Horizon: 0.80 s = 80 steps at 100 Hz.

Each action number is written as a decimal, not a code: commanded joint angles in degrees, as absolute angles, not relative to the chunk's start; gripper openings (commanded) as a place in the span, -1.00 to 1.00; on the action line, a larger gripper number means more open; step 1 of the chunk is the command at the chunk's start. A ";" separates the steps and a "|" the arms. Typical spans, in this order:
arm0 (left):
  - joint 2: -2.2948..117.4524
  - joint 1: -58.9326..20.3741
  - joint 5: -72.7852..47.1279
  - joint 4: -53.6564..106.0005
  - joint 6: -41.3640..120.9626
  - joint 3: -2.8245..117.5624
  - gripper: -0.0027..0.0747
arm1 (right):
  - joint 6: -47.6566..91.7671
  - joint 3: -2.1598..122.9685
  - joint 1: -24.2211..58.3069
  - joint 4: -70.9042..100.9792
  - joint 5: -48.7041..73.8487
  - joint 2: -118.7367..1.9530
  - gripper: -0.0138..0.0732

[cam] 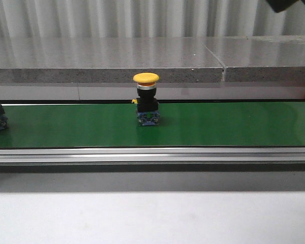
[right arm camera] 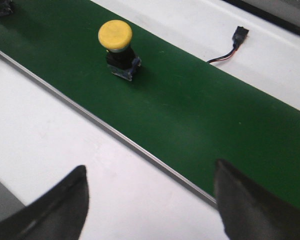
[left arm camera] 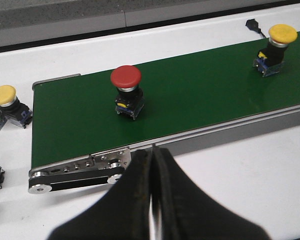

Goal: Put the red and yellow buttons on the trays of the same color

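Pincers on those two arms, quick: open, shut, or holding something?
Left pincer: shut, fingers pressed together, holding nothing.
Right pincer: open wide, holding nothing.

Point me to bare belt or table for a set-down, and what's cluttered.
Bare belt between the red button and the belt's yellow button; more past it in the right wrist view. White table along the belt rail is bare. Crowded: off the roller end, around another yellow button.
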<state>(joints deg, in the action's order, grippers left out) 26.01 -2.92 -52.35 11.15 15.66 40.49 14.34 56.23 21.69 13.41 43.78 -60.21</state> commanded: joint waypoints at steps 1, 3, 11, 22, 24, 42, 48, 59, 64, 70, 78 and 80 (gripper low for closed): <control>26.40 -3.49 -48.93 12.18 15.81 41.86 -0.99 | 14.60 60.41 21.86 15.92 41.59 -62.82 0.78; 26.40 -3.49 -48.93 12.18 15.81 41.86 -0.99 | 14.60 61.07 21.86 16.26 41.66 -63.70 0.78; 26.40 -3.49 -48.93 12.18 15.81 41.86 -0.99 | 14.60 63.61 21.86 16.78 42.73 -67.06 0.78; 26.40 -3.49 -48.93 12.18 15.81 41.86 -0.99 | 14.60 68.29 21.86 17.33 47.13 -72.54 0.78; 26.40 -3.49 -48.93 12.18 15.81 41.86 -0.99 | 14.57 69.22 21.86 17.68 48.23 -73.61 0.78; 26.40 -3.49 -48.93 12.18 15.81 41.86 -0.99 | 14.57 77.31 21.86 20.15 57.21 -82.26 0.78; 26.40 -3.49 -48.93 12.18 15.81 41.86 -0.99 | 14.57 79.56 21.86 20.15 59.46 -85.03 0.78; 26.40 -3.49 -48.93 12.18 15.81 41.86 -0.99 | 14.57 83.43 21.86 20.15 60.94 -89.40 0.78; 26.40 -3.49 -48.93 12.18 15.81 41.86 -0.99 | 14.57 84.78 21.86 20.15 60.65 -90.98 0.78; 26.40 -3.49 -48.93 12.18 15.81 41.86 -0.99 | 14.57 86.43 21.86 20.15 60.20 -92.71 0.78; 26.40 -3.49 -48.93 12.18 15.81 41.86 -0.99 | 14.57 88.37 21.86 20.15 60.05 -95.25 0.78; 26.40 -3.49 -48.93 12.18 15.81 41.86 -0.99 | 14.57 88.76 21.86 20.15 59.93 -95.83 0.78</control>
